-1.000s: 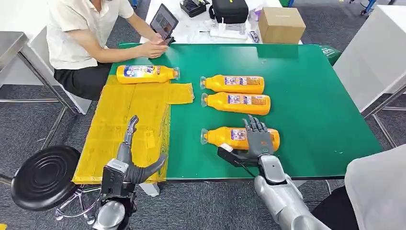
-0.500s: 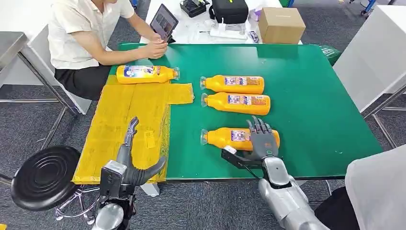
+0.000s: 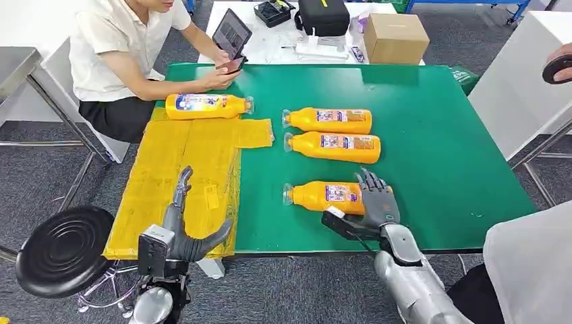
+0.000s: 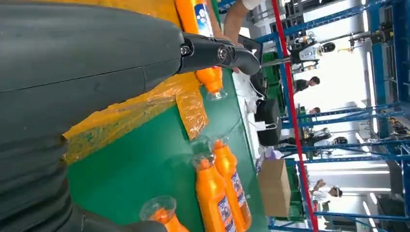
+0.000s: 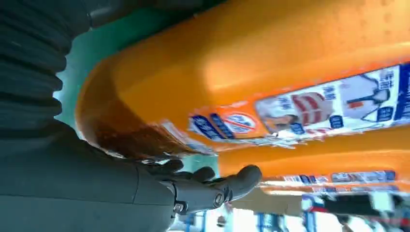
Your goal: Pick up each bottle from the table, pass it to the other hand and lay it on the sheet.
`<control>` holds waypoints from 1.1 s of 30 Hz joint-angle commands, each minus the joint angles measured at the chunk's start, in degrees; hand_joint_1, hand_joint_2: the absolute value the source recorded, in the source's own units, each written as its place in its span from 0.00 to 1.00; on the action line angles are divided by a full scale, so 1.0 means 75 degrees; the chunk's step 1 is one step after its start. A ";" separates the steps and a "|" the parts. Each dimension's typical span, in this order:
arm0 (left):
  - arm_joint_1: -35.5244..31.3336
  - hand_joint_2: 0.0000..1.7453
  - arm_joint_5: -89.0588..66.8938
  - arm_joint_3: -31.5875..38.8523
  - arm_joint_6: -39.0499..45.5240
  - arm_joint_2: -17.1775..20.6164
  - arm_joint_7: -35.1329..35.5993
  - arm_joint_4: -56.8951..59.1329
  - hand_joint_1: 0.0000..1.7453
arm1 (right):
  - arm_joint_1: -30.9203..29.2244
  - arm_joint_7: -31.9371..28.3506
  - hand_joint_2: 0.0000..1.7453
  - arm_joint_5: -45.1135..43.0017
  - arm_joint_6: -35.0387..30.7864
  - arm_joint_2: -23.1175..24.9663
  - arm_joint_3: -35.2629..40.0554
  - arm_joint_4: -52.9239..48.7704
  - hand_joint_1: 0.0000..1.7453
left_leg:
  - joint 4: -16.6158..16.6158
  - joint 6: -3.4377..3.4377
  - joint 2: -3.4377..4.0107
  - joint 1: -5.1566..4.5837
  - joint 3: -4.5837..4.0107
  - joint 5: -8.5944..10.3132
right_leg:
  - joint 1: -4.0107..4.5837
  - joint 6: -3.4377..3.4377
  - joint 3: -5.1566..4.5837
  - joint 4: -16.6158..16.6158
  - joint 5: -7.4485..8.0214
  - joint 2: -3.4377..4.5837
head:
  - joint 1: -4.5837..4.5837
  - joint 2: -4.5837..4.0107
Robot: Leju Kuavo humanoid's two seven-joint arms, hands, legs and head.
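Four orange bottles lie on their sides. One bottle (image 3: 206, 106) (image 4: 196, 17) rests at the far end of the yellow sheet (image 3: 175, 175). Two bottles (image 3: 328, 120) (image 3: 334, 146) lie side by side on the green table (image 3: 438, 135). My right hand (image 3: 373, 206) hovers over the base end of the nearest bottle (image 3: 322, 196) (image 5: 270, 63), fingers spread above it and thumb (image 3: 339, 223) apart on the near side, not closed on it. My left hand (image 3: 183, 226) (image 4: 72, 63) is open and empty over the sheet's near edge.
A seated person (image 3: 128, 47) at the table's far left holds a phone. A tablet (image 3: 231, 32), black case (image 3: 324, 15) and cardboard box (image 3: 396, 36) stand behind the table. A black stool (image 3: 64, 250) is at the near left. Another person's hand (image 3: 558, 66) shows at the right edge.
My right hand has slid right and nearer along the closest bottle toward its base end. The left hand has barely moved. A person's hand has come in at the right edge.
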 commanded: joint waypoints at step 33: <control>-0.0402 1.00 0.3443 -0.0208 -0.1433 0.0121 0.1086 0.1606 0.00 | 0.0630 -0.3661 1.00 -0.4315 0.1715 0.0978 -0.1772 0.0104 0.95 | -0.0037 0.0008 0.0067 0.0003 0.0180 -0.0076 | 0.0010 -0.0009 0.0186 -0.0089 -0.0026 0.0054 | 0.0000 0.0000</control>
